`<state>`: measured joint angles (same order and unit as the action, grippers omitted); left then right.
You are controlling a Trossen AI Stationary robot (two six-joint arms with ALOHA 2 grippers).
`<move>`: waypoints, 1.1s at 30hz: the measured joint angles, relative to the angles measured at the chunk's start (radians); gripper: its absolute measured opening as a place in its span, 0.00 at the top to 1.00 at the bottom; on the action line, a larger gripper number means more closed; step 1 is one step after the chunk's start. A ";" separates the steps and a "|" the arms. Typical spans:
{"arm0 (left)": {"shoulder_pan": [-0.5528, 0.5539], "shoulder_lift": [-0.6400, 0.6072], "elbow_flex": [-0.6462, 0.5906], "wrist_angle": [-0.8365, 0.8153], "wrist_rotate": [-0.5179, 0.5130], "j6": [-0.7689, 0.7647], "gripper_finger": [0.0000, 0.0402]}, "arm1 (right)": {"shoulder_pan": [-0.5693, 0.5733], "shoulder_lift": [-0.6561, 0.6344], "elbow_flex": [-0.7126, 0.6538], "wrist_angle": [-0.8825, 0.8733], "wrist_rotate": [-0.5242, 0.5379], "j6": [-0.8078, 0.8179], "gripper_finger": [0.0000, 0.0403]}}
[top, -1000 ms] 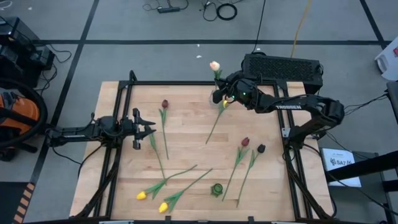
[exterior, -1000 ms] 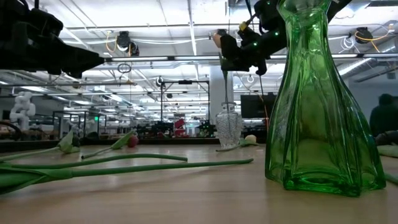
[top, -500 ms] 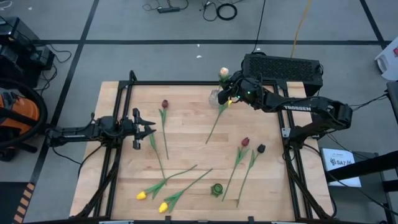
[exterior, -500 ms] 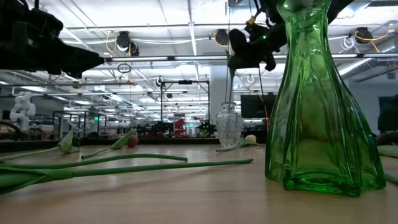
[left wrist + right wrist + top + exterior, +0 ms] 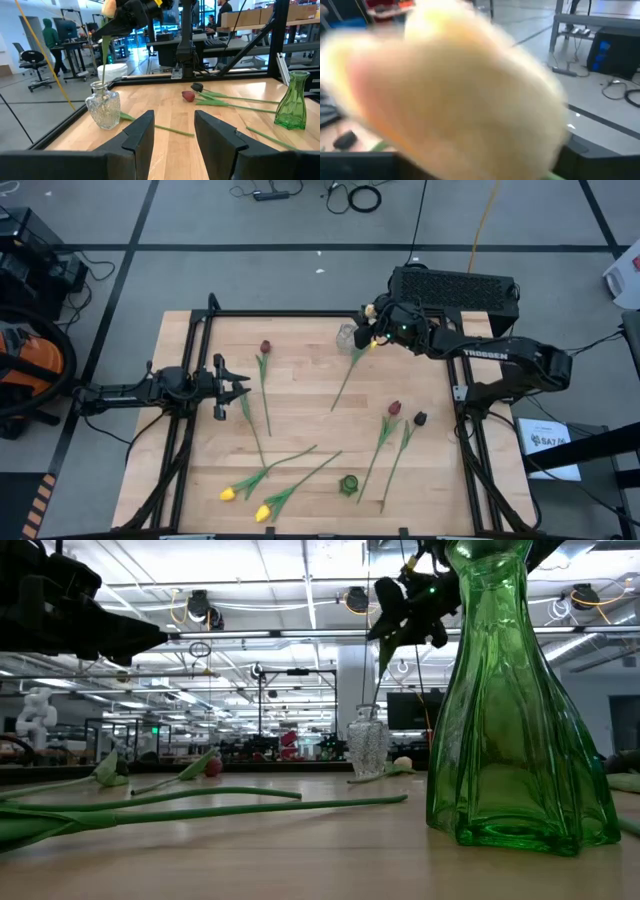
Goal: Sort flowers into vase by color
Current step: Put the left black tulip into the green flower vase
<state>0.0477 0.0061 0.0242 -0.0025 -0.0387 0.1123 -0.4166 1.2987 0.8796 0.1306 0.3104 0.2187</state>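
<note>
Bench (image 5: 300, 390) first, pale wood, tulips scattered flat across it! Right arm reaches to the far edge, its claw (image 5: 372, 330) above the clear vase (image 5: 102, 105). Peach tulip (image 5: 109, 6) stands near upright, stem down in that vase, head up by the claw; whether the fingers grip it, I cannot tell. Left claw (image 5: 172, 131) waits at the left side, partly open, empty. I'd say light, springy stems, soft heads: pinch mid-stem. Green vase (image 5: 348, 484) sits near the front edge; two yellow tulips (image 5: 246, 502) lie heads front-left, stems slanting away.
</note>
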 joint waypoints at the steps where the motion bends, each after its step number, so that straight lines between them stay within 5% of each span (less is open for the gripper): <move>1: 0.000 0.000 0.000 0.000 0.000 0.000 0.63 | -0.001 -0.010 0.019 -0.041 0.001 -0.001 0.46; 11: 0.000 0.000 0.000 0.000 0.000 0.000 0.63 | 0.001 -0.048 0.251 -0.670 -0.033 0.028 0.39; 25: 0.000 0.000 0.000 0.029 0.047 -0.003 0.63 | 0.052 -0.083 0.355 -1.413 -0.182 0.554 0.46; 28: -0.001 0.000 0.000 0.066 0.133 -0.124 0.63 | 0.102 -0.084 0.346 -1.450 -0.175 0.627 0.49; 33: 0.000 0.000 0.000 0.167 0.107 -0.478 0.63 | 0.211 -0.101 0.245 -1.374 -0.134 0.755 0.52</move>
<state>0.0475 0.0059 0.0242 0.1645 0.0686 -0.3653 -0.2060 1.1981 1.1244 -1.2437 0.1768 0.9738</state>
